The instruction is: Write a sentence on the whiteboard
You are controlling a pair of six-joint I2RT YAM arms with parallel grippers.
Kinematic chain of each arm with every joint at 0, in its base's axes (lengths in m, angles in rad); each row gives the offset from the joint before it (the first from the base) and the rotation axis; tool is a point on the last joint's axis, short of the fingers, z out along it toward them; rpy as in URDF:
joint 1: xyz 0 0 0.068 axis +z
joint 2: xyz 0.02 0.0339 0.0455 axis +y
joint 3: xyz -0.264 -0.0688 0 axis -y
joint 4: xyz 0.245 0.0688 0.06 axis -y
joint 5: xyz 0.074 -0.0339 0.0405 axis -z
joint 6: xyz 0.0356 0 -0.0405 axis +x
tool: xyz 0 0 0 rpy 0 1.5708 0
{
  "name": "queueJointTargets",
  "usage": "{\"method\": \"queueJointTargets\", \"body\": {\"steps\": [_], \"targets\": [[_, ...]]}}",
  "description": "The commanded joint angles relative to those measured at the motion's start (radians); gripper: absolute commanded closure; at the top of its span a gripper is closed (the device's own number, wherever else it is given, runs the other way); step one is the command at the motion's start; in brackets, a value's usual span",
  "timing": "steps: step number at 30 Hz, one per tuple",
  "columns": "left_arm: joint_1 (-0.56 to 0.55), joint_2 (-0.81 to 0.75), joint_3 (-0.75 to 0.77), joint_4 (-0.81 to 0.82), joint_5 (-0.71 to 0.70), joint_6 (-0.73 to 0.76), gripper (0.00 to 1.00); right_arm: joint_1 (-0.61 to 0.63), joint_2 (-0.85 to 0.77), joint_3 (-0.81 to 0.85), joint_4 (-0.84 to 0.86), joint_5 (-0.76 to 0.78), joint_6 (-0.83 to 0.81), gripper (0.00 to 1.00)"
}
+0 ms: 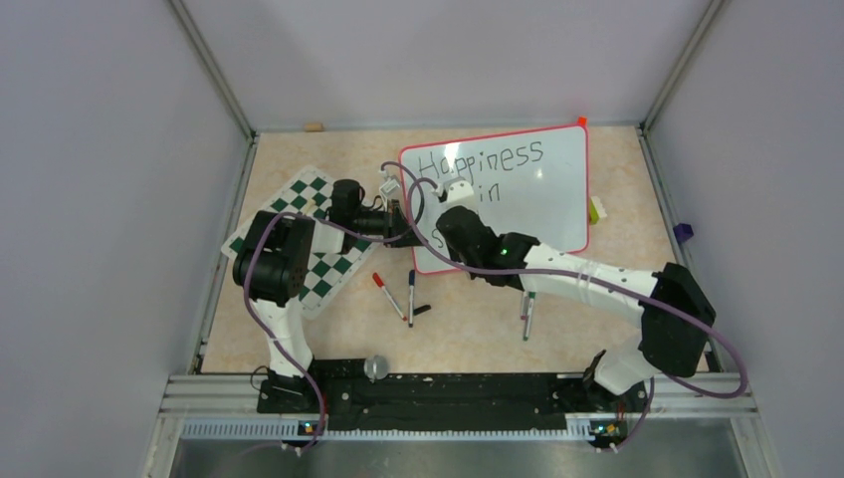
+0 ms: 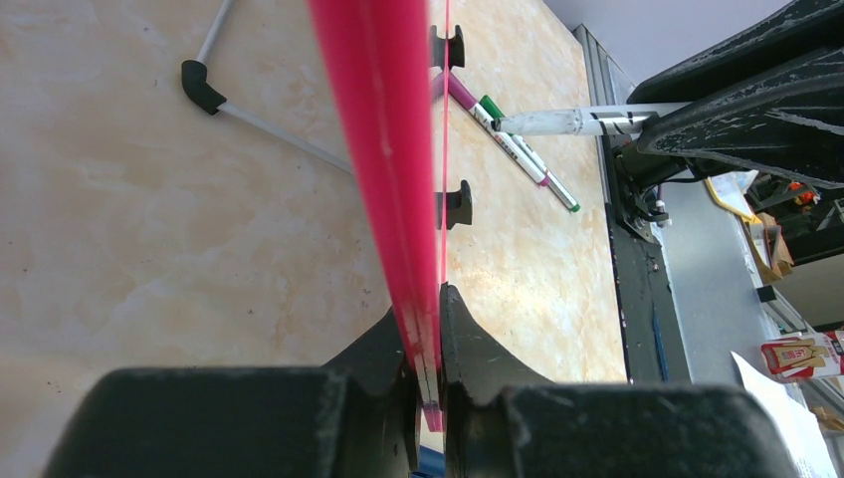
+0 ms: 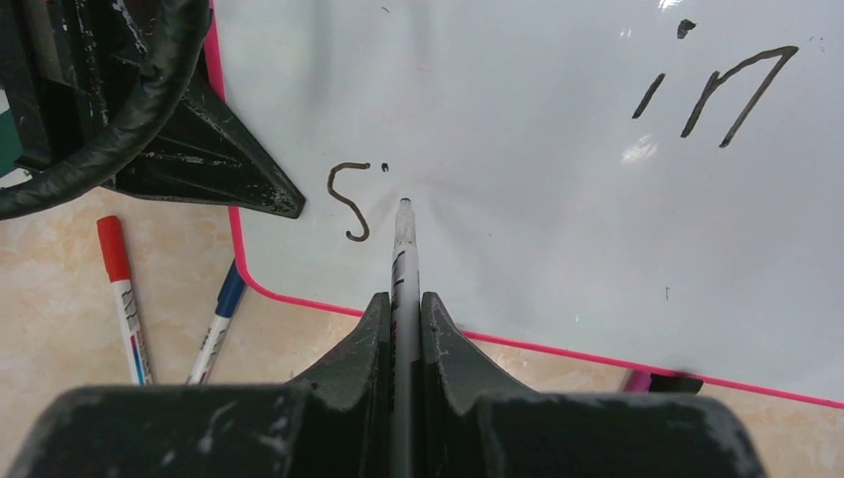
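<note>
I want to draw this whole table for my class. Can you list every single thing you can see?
whiteboard: one, white with a red frame, far middle of the table, "Happiness in S" written on it
chess mat: one, green and white checks, left of the whiteboard
writing marker: one, pale, tip at the whiteboard beside the S
red-capped marker: one, by the whiteboard's near left corner
blue-capped marker: one, next to it
green marker, pink marker: one each, side by side near the right arm
wooden block: one, tan, far edge
arms: two, black and white, left arm, right arm
left fingers: shut on the whiteboard's frame
right fingers: shut on the writing marker
</note>
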Motion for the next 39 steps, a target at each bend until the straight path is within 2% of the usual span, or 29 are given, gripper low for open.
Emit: {"method": "queueJointTargets", "body": {"steps": [1, 18, 29, 39], "targets": [[-0.019, 0.017, -0.033, -0.023, 0.024, 0.044, 1.00, -0.007, -0.004, 0.009, 0.020, -0.034, 0.011, 1.00], [-0.017, 0.018, -0.033, -0.023, 0.024, 0.046, 1.00, -0.006, 0.092, 0.047, 0.034, -0.020, -0.005, 1.00], [-0.016, 0.021, -0.032, -0.023, 0.024, 0.044, 1.00, -0.005, 0.048, -0.041, -0.012, -0.065, 0.064, 1.00], [-0.017, 0.022, -0.033, -0.022, 0.024, 0.044, 1.00, -0.005, 0.011, 0.038, -0.018, -0.055, 0.029, 1.00]]}}
